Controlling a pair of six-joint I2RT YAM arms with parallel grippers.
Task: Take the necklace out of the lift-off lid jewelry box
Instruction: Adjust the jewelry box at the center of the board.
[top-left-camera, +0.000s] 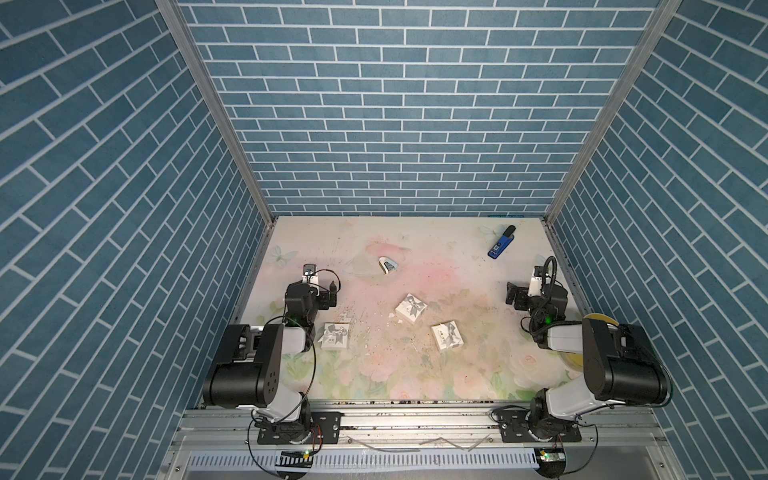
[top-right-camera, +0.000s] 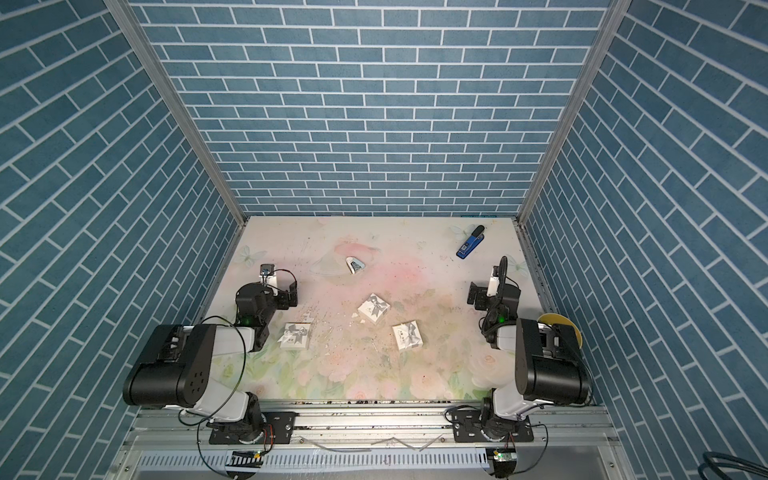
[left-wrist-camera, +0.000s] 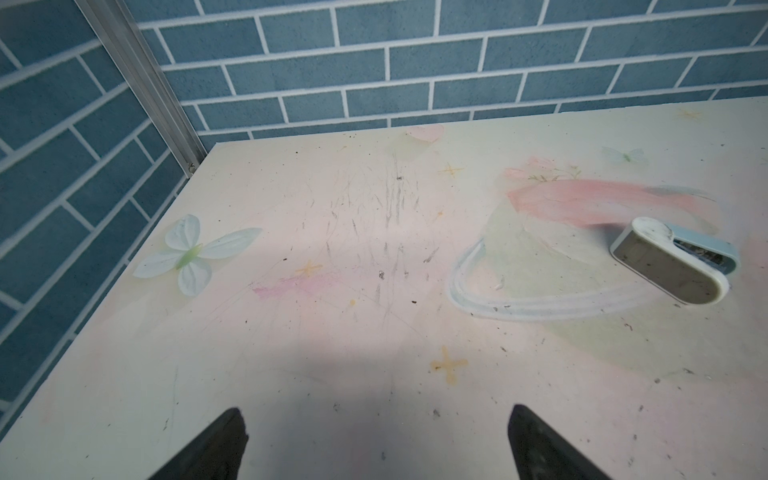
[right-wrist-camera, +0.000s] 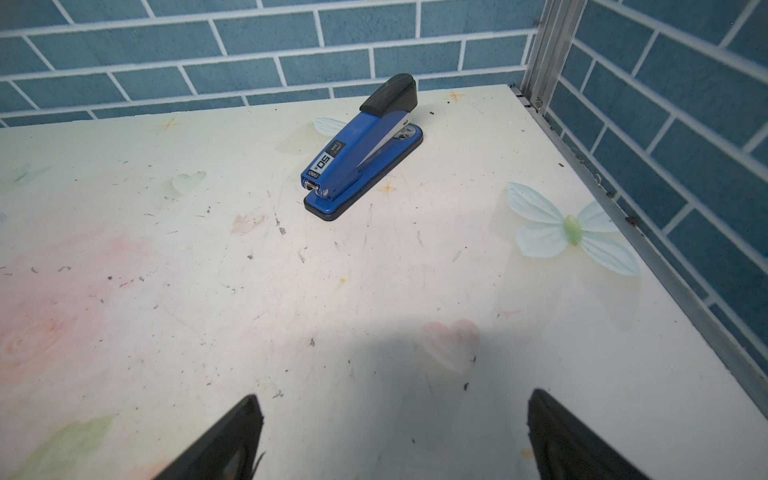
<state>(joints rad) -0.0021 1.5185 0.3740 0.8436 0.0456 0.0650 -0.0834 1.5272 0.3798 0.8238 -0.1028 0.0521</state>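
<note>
Three alike white boxes with grey bow prints lie on the floral table, lids on: a middle one (top-left-camera: 411, 308) (top-right-camera: 374, 308), one nearer the front right (top-left-camera: 447, 336) (top-right-camera: 407, 336), and one by the left arm (top-left-camera: 333, 336) (top-right-camera: 295, 336). I cannot tell which is the lift-off lid jewelry box. The necklace is hidden. My left gripper (top-left-camera: 322, 291) (top-right-camera: 281, 289) (left-wrist-camera: 375, 409) hovers open behind the left box, over bare table. Near the right wall my right gripper (top-left-camera: 524, 293) (top-right-camera: 484, 293) (right-wrist-camera: 394, 394) also stands open and empty.
A blue stapler (top-left-camera: 500, 243) (top-right-camera: 471, 242) (right-wrist-camera: 361, 145) sits at the back right. A small white and pale-blue stapler-like device (top-left-camera: 387, 266) (top-right-camera: 355, 264) (left-wrist-camera: 673, 266) lies behind the middle box. A yellow disc (top-left-camera: 602, 320) (top-right-camera: 555, 322) shows under the right arm. Crumbs litter the table.
</note>
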